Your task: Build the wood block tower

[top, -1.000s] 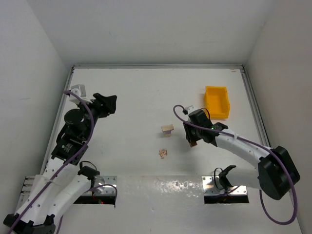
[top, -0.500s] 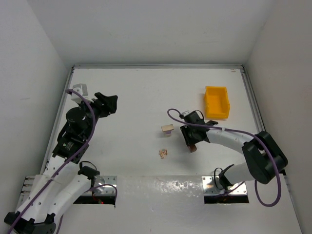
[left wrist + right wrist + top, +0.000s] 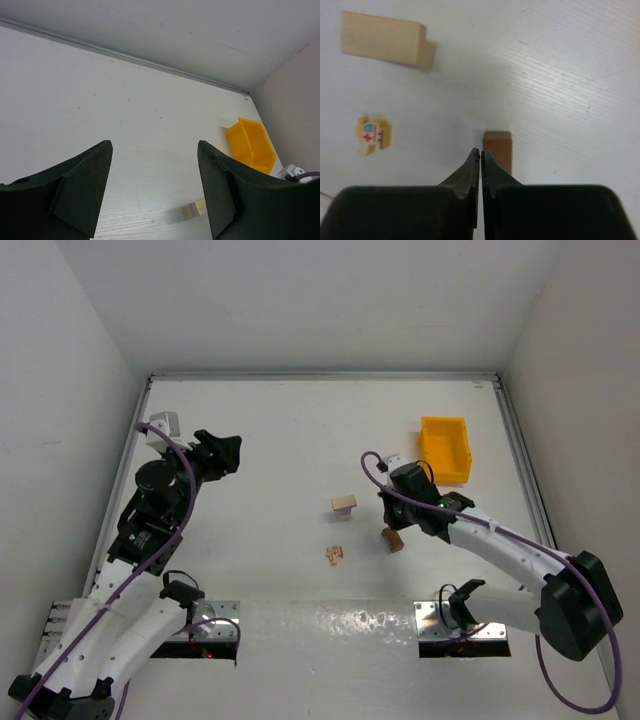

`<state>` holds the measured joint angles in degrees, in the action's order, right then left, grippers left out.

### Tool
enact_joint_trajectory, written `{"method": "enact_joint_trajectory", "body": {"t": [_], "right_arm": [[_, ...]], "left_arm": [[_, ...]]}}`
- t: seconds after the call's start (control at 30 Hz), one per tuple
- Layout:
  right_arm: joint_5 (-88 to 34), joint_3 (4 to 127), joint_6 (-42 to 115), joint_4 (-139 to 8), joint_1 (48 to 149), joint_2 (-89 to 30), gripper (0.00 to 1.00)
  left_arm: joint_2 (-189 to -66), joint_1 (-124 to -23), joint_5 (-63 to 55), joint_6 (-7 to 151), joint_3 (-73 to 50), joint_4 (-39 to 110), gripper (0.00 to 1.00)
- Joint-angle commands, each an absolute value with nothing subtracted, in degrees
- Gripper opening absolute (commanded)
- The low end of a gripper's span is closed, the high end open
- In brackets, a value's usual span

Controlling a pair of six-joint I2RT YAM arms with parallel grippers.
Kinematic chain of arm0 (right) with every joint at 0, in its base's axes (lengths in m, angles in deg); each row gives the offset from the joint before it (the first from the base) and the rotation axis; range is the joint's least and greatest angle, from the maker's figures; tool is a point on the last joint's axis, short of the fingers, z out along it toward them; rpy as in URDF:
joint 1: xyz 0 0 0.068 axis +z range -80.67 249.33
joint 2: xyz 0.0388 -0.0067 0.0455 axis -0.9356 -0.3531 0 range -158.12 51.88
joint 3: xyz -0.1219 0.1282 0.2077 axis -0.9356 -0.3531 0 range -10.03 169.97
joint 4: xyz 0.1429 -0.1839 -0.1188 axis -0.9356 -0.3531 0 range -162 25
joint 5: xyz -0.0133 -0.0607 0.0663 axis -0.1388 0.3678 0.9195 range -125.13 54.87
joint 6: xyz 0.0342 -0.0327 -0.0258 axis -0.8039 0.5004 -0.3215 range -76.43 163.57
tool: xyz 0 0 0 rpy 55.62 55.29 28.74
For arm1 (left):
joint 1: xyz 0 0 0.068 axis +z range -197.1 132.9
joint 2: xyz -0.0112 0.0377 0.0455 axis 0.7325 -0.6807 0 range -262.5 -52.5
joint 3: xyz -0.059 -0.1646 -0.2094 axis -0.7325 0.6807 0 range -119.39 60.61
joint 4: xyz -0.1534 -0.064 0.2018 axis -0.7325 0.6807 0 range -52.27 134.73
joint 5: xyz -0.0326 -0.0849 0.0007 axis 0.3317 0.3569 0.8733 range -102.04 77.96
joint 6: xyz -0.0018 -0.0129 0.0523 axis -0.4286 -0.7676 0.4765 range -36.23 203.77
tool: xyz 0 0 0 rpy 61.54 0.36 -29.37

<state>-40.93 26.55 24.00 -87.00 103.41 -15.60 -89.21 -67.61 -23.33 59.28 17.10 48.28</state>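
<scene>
The right gripper [image 3: 480,152] has its two fingers pressed together, with only a thin slit between the tips and nothing inside. Just to the right of the tips a dark reddish-brown block [image 3: 497,150] lies on the white table [image 3: 270,440]; its near end is hidden behind one finger, so I cannot tell if they touch. The left gripper [image 3: 154,144] is well apart from the blocks, high over the left side of the table, with its fingers spread wide and holding nothing.

A small pale block [image 3: 372,135] carries a red cross and a greenish mark, too small to read.

There are more than three blocks: these two, a longer pale tan block [image 3: 385,40] and more beneath it. The first two lie separately on the table near its middle, the tan one on top of a small stack. One yellow bin [image 3: 445,448] stands farther to the right.
</scene>
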Motion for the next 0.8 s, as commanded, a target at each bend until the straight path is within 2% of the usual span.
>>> {"method": "enact_joint_trajectory", "body": {"t": [0.0,0.2,0.33,0.53,0.77], "right_arm": [[-35.4,24.3,20.0,-85.7,104.5,-14.6,0.0],[-31.4,19.4,16.8,-83.9,106.5,-16.2,0.0],[-33.1,18.8,16.5,-87.1,106.5,-17.5,0.0],[-44.0,19.1,15.6,-91.1,106.4,-17.8,0.0],[-51.7,19.4,16.5,-84.4,104.6,-20.3,0.0]], "left_arm": [[-88.8,-67.0,-22.8,59.4,15.1,47.3,0.66],[-89.1,-67.1,-22.7,59.5,15.0,47.2,0.66],[-89.2,-67.1,-22.5,59.4,15.0,47.2,0.66],[-89.3,-67.1,-22.2,59.3,15.1,47.2,0.66],[-89.1,-67.1,-21.5,59.3,15.3,47.1,0.66]]}}
